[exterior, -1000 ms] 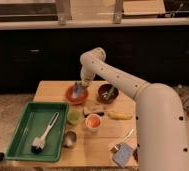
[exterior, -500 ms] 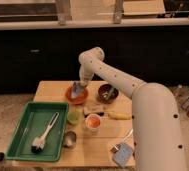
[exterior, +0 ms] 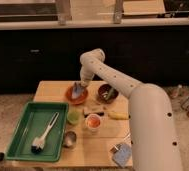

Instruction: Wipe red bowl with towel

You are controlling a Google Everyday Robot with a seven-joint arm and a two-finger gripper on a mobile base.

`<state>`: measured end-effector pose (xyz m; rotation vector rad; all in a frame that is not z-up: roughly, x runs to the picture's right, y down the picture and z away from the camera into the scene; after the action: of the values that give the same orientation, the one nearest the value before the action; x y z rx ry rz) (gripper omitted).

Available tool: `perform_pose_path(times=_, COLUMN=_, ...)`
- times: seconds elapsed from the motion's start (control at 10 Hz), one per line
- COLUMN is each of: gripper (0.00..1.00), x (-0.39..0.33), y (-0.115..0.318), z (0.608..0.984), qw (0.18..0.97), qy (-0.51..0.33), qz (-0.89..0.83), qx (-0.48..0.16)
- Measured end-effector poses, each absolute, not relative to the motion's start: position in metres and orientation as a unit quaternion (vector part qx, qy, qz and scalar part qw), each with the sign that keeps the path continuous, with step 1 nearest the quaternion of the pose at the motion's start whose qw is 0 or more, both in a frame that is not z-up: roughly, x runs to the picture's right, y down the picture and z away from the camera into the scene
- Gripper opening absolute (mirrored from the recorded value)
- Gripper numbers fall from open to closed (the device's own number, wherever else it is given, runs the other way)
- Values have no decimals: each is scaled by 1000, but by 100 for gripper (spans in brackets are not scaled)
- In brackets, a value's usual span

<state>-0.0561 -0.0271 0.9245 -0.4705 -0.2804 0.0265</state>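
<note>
A round, shallow red bowl (exterior: 71,98) is seen at the back of a pale wooden table (exterior: 50,90). A crumpled grey-blue towel (exterior: 76,92) lies inside this bowl. The gripper (exterior: 81,86) is positioned right on top of the towel, and whether it is clamped on the cloth cannot be told. The smooth white arm is bent sharply above the red bowl and slopes down to its right. A rectangular green plastic tray (exterior: 28,120) holding a long-handled brush (exterior: 44,134) sits in front of the red bowl and to its left. A dark round bowl (exterior: 108,93) stands near its right.
</note>
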Motion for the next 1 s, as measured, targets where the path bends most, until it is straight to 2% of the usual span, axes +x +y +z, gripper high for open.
perform_pose_path(times=1.0, gripper=4, x=-70, y=12, z=928, qw=901, qy=-303, qz=-52, qx=-305)
